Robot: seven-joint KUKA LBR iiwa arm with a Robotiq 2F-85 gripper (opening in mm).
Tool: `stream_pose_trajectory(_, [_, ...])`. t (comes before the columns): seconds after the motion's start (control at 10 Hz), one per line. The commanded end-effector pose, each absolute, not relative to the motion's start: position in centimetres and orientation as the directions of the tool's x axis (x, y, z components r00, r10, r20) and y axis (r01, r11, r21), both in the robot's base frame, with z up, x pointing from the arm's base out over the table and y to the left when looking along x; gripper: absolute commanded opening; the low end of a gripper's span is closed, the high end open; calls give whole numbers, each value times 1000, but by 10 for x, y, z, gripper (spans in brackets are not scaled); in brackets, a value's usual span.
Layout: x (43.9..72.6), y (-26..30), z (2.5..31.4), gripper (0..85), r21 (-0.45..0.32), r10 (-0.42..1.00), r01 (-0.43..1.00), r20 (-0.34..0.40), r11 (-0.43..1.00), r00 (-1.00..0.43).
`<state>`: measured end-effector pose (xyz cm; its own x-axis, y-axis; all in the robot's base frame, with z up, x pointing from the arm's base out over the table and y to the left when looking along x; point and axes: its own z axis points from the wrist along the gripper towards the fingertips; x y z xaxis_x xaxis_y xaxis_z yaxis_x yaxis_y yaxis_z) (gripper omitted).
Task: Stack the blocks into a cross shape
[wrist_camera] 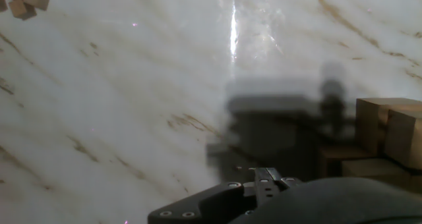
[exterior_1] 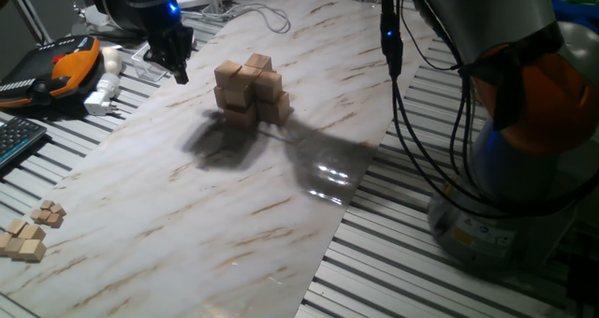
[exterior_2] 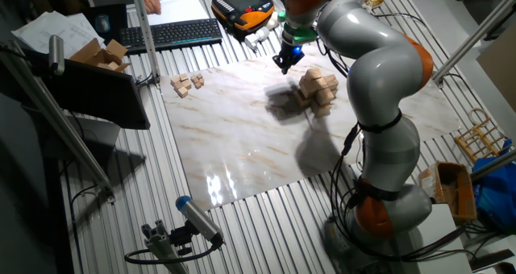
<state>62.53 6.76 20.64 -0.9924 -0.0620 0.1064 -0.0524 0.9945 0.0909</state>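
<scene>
Just end effector beside blocks

Marble-pattern mat on slatted aluminium table; glare patch on mat near edge. Keyboard, papers, orange pendant along far side. Cables hang over table. Cardboard box at right.

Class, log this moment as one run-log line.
gripper: empty, raised beside stack | blocks: stacked on marble board | small cubes: untouched at the board's edge
</scene>
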Motion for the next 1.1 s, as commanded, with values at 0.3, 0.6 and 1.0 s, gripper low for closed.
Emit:
stream_pose_trajectory(0.3, [626,67,206,0,92,-57,-46,112,995,-992])
stream_pose_trajectory(0.6, [626,67,205,0,104,-55,-43,114,994,-992])
stream_pose_trajectory(1.0, [626,66,205,0,90,-60,-49,121,995,-991])
